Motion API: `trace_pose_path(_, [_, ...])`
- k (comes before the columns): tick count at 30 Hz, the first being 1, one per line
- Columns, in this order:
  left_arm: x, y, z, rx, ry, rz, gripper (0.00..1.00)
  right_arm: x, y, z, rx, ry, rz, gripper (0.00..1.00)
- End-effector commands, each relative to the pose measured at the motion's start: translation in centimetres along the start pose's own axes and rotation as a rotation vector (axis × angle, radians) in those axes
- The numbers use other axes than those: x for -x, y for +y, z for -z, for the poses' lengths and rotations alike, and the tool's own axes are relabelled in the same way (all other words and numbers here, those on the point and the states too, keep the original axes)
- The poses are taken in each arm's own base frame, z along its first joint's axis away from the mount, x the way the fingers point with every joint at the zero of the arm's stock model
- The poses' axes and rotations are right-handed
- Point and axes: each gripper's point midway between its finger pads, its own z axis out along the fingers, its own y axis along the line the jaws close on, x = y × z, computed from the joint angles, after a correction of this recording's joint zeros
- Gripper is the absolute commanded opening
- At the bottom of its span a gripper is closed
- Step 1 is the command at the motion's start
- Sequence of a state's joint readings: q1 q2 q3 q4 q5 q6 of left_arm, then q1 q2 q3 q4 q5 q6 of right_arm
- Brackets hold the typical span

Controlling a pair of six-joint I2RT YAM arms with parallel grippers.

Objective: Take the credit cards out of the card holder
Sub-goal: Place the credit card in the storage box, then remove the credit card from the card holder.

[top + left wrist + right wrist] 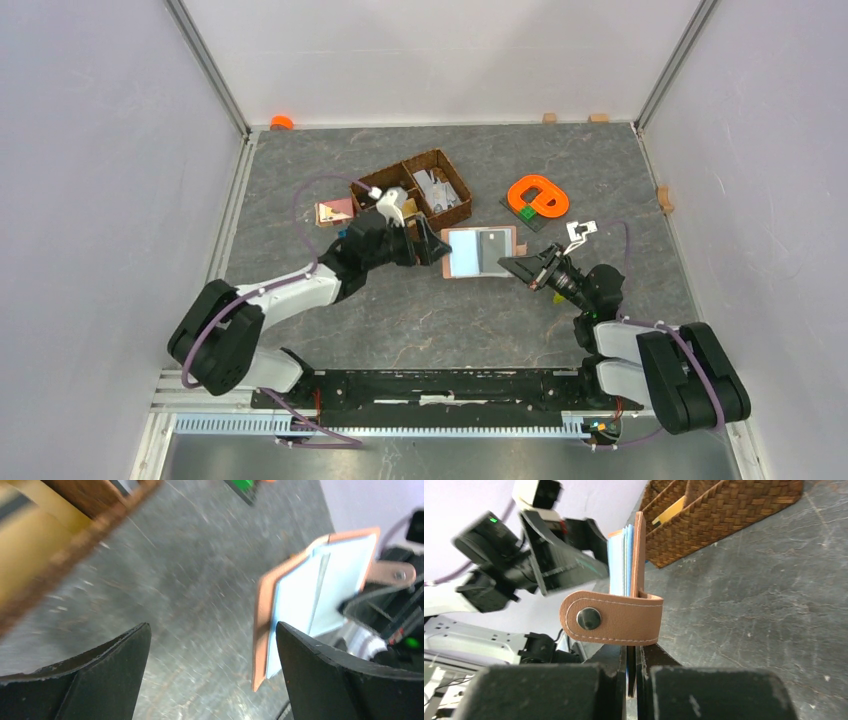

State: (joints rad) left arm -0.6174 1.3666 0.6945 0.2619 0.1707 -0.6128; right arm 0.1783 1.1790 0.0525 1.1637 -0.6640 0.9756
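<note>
**Evidently, holder was presented for the pull**

The right tool [631, 654] was clenched on the card holder [639, 555] at its snap-tab edge. It held the holder spread open and apparently clear of the worktop [400, 310], so the credit cards [620, 560] faced the other arm. The left tool [212, 630] stood fully released and empty, one finger just beside the holder's far edge. Both arms reached inward and met near the wicker basket [440, 158].

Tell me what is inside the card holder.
Pale blue credit cards sit in the open card holder, their edges stacked close together. How many there are, and anything tucked behind them in the pockets, is covered.
</note>
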Motion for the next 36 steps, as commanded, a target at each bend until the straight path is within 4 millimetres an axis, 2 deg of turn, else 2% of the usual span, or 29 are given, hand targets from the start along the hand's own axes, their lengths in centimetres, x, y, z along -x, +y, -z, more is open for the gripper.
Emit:
trace_pose_path(1, [1.6, -7.8, 0.9, -0.409, -0.083, 0.038, 0.98, 1.7, 4.0, -0.2, 0.175, -0.041, 0.023, 0.0])
trace_pose_path(5, [1.1, -9.7, 1.2, -0.506, -0.055, 0.012, 0.93, 1.5, 3.8, -0.3, 0.174, -0.029, 0.005, 0.0])
trace_pose_path(7, [0.4, -9.9, 0.7, -0.521, -0.021, 0.029, 0.85, 1.3, 3.9, -0.4, 0.177, -0.022, 0.007, 0.0])
trace_pose_path(9, [-0.1, -10.1, 0.2, -0.543, 0.003, 0.05, 0.73, 1.2, 4.1, -0.6, 0.182, -0.014, 0.016, 0.0])
trace_pose_path(10, [-0.2, -10.3, 0.2, -0.561, 0.01, 0.057, 0.64, 1.1, 4.1, -0.7, 0.18, -0.01, 0.022, 0.0])
trace_pose_path(14, [-0.5, -11.2, 0.3, -0.62, 0.044, 0.068, 0.34, 0.1, 2.5, -1.6, 0.1, 0.035, 0.051, 0.0])
trace_pose_path(18, [-0.6, -11.1, 0.1, -0.619, 0.052, 0.066, 0.24, -0.3, 2.0, -2.1, 0.062, 0.048, 0.09, 0.0])
trace_pose_path(22, [-0.6, -11.2, 0.1, -0.62, 0.057, 0.057, 0.03, -0.8, 2.0, -2.4, 0.054, 0.072, 0.111, 0.0])
trace_pose_path(23, [-0.6, -11.1, 0.1, -0.61, 0.056, 0.058, 0.02, -0.8, 1.9, -2.6, 0.049, 0.081, 0.12, 0.05])
trace_pose_path(25, [-0.6, -10.3, -0.2, -0.566, 0.048, 0.063, 0.02, -0.9, 1.0, -2.7, 0.003, 0.095, 0.14, 0.25])
trace_pose_path(27, [-0.2, -9.1, -0.3, -0.514, 0.026, 0.079, 0.02, -0.6, 0.3, -2.5, -0.046, 0.08, 0.164, 0.32])
trace_pose_path(30, [-0.1, -7.9, -0.3, -0.468, 0.025, 0.106, 0.02, 0.1, 0.3, -2.3, -0.068, 0.052, 0.2, 0.32])
trace_pose_path(36, [-0.1, -7.7, -0.5, -0.461, 0.038, 0.116, 0.02, 0.5, 0.7, -2.2, -0.063, 0.037, 0.222, 0.26])
